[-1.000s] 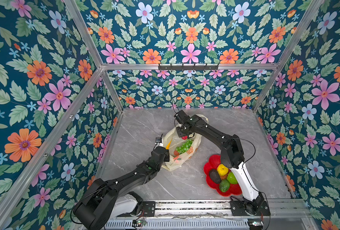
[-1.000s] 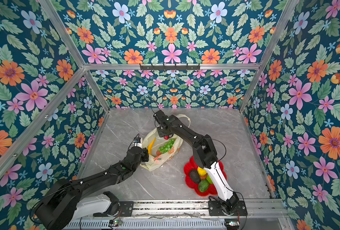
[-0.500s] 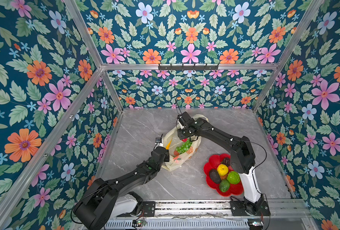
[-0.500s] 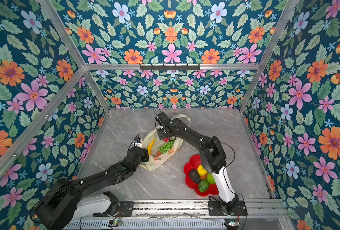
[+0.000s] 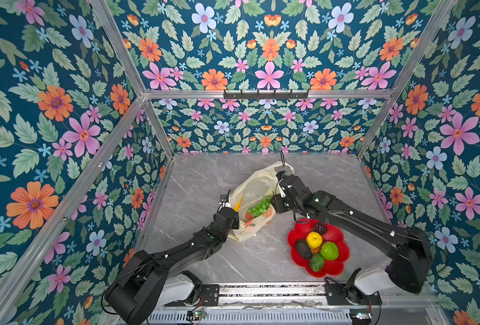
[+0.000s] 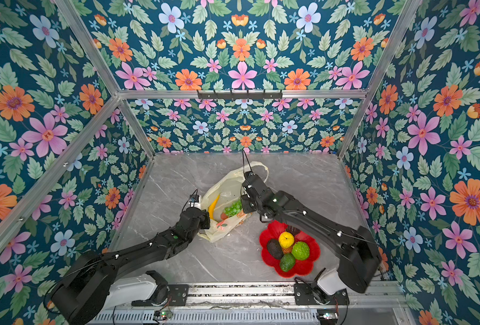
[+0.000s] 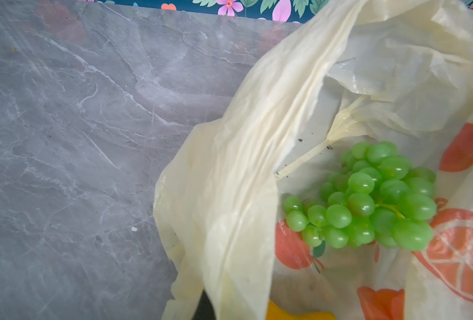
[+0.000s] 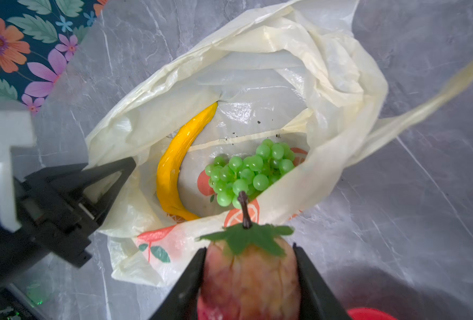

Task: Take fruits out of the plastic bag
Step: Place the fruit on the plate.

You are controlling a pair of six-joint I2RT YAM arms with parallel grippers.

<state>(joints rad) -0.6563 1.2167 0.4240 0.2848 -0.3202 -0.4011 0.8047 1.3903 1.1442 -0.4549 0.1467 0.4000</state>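
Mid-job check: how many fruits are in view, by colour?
Yellow: 2 (banana in the bag, lemon)
Green: 3 (grapes, green avocado, apple)
Dark: 2 (dark avocado, unclear dark fruit on the plate)
Red: 1 (strawberry in the right fingers)
Total: 8

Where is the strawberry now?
In the right wrist view, the strawberry is held by the right gripper at the rim of the plastic bag, near the grapes.

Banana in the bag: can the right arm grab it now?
Probably not yet. The right gripper is clamped on the strawberry, so it has no free jaws. The way itself looks free: the left gripper holds the plastic bag open and the banana lies uncovered inside.
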